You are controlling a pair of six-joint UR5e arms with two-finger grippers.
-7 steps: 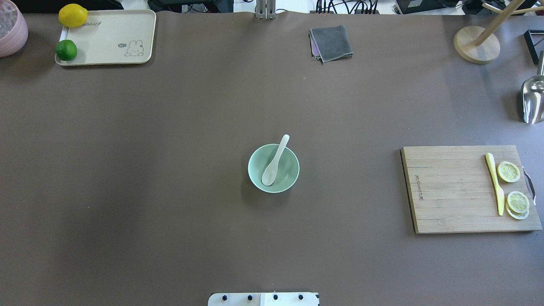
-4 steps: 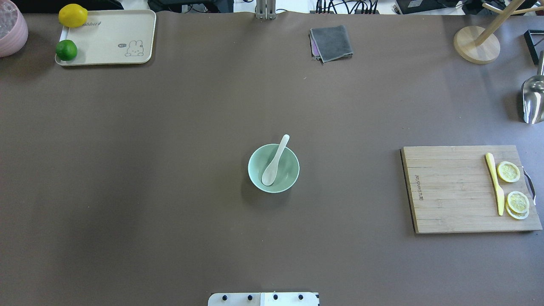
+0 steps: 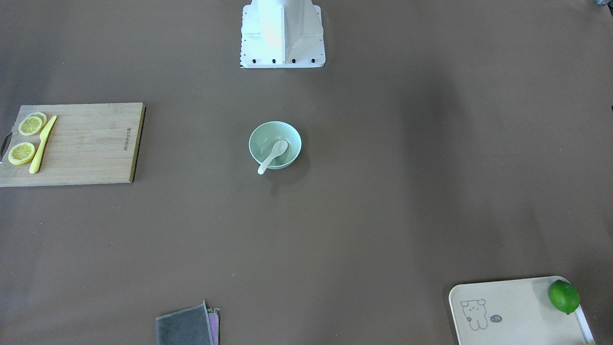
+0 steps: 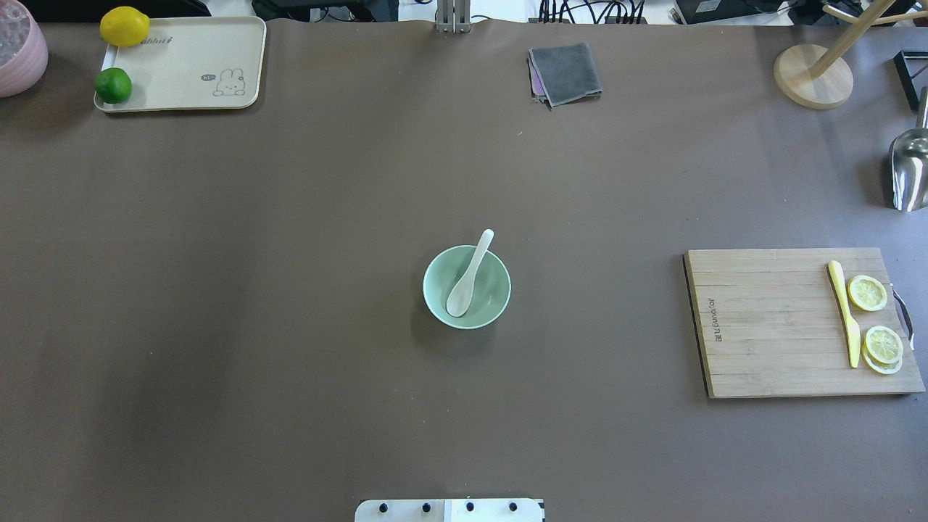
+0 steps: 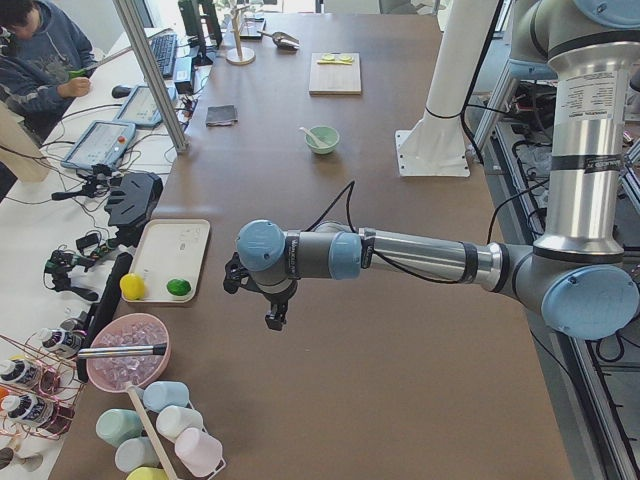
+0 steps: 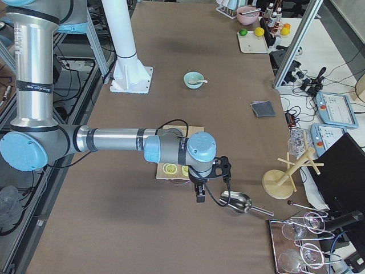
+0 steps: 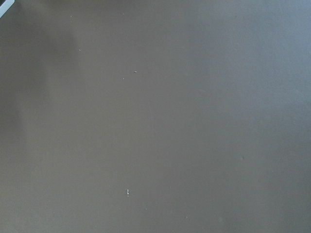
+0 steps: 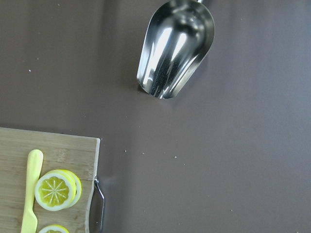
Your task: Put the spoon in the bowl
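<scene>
The white spoon [image 4: 470,274] lies in the pale mint-green bowl [image 4: 495,296] at the table's middle, scoop down inside, handle resting over the far rim. The spoon [image 3: 272,155] and the bowl [image 3: 261,135] also show in the front-facing view. Neither gripper shows in the overhead or front-facing views. My left gripper [image 5: 272,312] hangs over bare table at the left end, far from the bowl [image 5: 323,141]. My right gripper [image 6: 200,193] hangs over bare table beyond the cutting board, near a metal scoop. I cannot tell whether either is open or shut.
A wooden cutting board [image 4: 768,326] with lemon slices and a yellow knife [image 4: 844,313] lies at the right. A metal scoop [image 4: 910,170], a wooden stand [image 4: 812,76], a grey cloth [image 4: 565,72] and a tray [image 4: 188,69] with a lemon and a lime sit along the far edge.
</scene>
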